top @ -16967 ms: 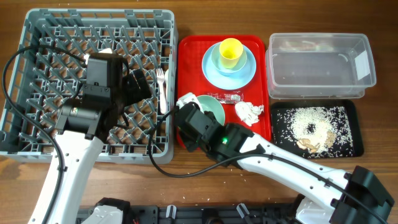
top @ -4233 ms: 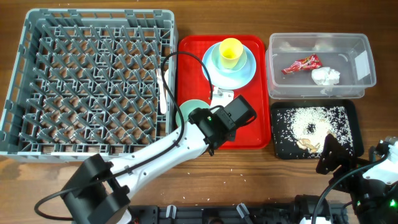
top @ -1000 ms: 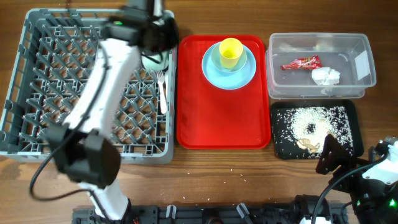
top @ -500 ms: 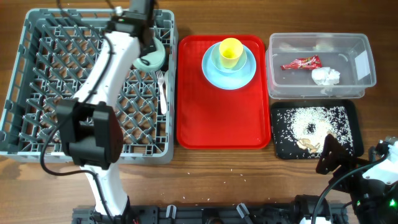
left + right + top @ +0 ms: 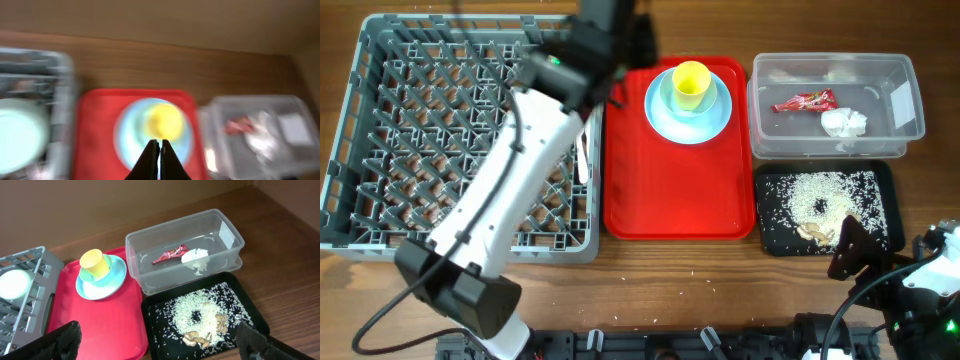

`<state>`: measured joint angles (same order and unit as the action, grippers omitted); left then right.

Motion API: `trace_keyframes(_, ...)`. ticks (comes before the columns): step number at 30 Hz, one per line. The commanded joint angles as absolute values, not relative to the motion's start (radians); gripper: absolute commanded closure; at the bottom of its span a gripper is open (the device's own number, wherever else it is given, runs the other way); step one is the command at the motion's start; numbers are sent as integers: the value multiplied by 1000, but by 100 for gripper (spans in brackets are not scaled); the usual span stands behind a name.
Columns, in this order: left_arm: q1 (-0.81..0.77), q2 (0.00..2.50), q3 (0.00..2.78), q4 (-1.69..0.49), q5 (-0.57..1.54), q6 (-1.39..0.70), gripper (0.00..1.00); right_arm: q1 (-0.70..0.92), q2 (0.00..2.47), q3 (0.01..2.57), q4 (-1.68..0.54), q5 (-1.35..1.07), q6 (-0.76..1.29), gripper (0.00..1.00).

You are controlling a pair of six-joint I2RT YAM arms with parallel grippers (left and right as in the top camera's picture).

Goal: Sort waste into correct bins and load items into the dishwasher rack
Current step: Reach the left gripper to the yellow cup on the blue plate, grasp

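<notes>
My left gripper (image 5: pixel 160 145) is shut and holds nothing. It hangs to the left of the yellow cup (image 5: pixel 165 121), which stands in a light blue dish (image 5: pixel 688 105) on the red tray. The left wrist view is blurred. The pale green bowl (image 5: pixel 20 134) lies in the grey dishwasher rack (image 5: pixel 440 130) at its far right side; my left arm hides it from overhead. The clear tub (image 5: pixel 835 95) holds the red wrapper (image 5: pixel 803 102) and the white napkin (image 5: pixel 843 122). The black tray (image 5: pixel 827 210) holds rice scraps. My right gripper (image 5: pixel 160 337) stands open and empty near the table's front right.
The red tray (image 5: pixel 675 200) lies between the rack and the two bins, with its near half bare. My left arm (image 5: pixel 510 190) stretches diagonally over the rack's right side. No rice grains are scattered on the wooden table by the front edge.
My left arm has swung right from over the rack's far right corner to the far edge of the red tray. The green bowl stays in the rack. The right arm is still.
</notes>
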<state>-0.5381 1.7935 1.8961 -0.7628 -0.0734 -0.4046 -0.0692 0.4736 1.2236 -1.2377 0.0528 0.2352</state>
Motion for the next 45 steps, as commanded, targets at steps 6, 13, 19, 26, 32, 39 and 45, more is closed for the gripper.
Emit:
trace_keyframes(6,-681,1945,1901,-567,-103,-294,57,-71,467,1222,-1236,59,246,0)
trace_keyframes(13,-682,2125,1901,-655,-102,-292,78,-71,467,1222,-1236,59,246,0)
trace_keyframes(19,-683,2132,1885,-894,-102,-331,96,-71,467,1222,-1236,59,246,0)
trace_keyframes(26,-682,2142,1703,-754,-102,-445,96,-71,467,1222,-1236,59,246,0)
trace_keyframes(32,-678,2142,1574,-549,-102,-457,96,-71,467,1222,-1236,59,246,0)
trace_keyframes(39,-678,2142,1498,-449,-123,-457,96,-71,467,1222,-1236,59,246,0)
trace_keyframes(45,-677,2141,1490,-540,-184,-457,96,-71,467,1222,-1236,59,246,0)
